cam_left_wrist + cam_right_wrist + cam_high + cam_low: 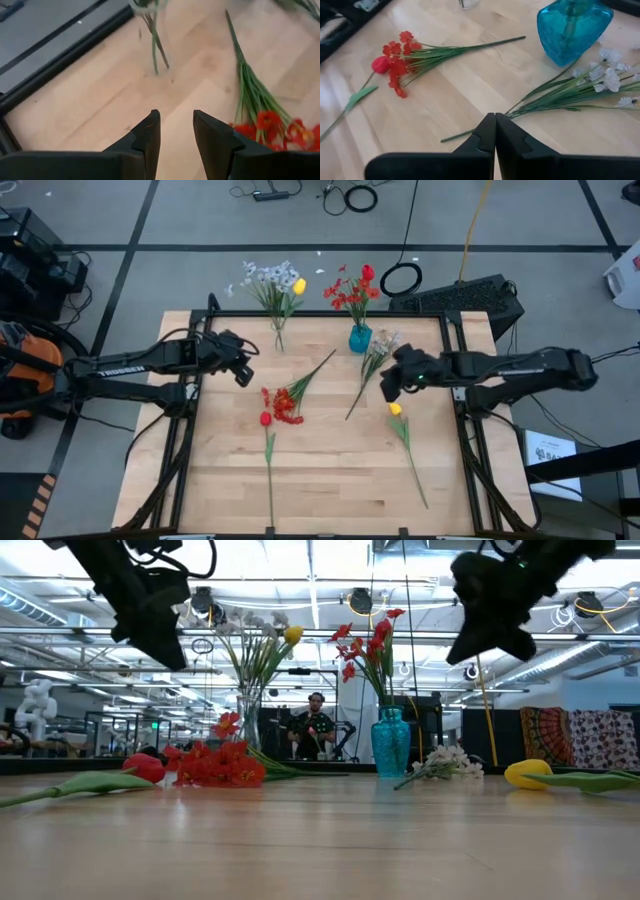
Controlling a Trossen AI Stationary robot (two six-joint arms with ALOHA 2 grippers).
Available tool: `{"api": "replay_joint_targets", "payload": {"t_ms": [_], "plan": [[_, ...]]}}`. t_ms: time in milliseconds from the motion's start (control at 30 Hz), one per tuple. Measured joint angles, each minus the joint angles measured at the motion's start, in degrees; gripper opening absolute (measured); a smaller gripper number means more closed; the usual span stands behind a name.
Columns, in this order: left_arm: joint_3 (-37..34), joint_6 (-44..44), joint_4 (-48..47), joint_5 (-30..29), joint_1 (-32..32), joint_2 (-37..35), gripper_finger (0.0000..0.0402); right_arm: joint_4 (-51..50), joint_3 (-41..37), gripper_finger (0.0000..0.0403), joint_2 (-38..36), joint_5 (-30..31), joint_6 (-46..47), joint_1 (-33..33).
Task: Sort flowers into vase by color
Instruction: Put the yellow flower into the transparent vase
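Observation:
A clear vase (278, 335) near the table's far edge holds pale white sprays and a yellow tulip. A blue vase (360, 338) beside it holds red flowers. Lying flat on the table are a red spray (285, 402), a red tulip (266, 418), a white spray (375, 358) and a yellow tulip (395, 409). My left gripper (243, 370) (175, 116) hovers open, left of the red spray (265, 125). My right gripper (385, 387) (495, 116) hovers shut above the white spray's stem (470, 134), right of the blue vase (572, 27). Both are well above the table in the low view.
Black frame rails (200, 330) run along the table's far, left and right edges. Bare wood lies at the near middle, between the red tulip's stem (270, 480) and the yellow tulip's stem (415, 470). A person (315, 725) stands in the room far behind the table.

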Motion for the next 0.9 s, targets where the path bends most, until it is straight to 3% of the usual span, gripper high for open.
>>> {"api": "replay_joint_targets", "payload": {"t_ms": [267,467,600,900], "plan": [[-1.75,3.98,-0.32,5.66,0.0,-0.33,0.0123,-14.97,18.34,0.0,14.97,2.54,3.98,4.34],[-5.76,3.54,0.02,12.28,-0.02,-1.47,0.0123,-29.74,29.76,0.0,23.98,-0.14,15.44,6.86],[-8.12,3.03,-0.12,13.96,0.0,-2.62,0.0123,-35.3,31.04,0.0,27.24,-5.77,22.12,9.25],[-10.85,0.99,0.21,17.43,-0.02,-5.3,0.0123,-44.02,31.04,0.0039,32.86,-9.4,31.59,17.0]]}}
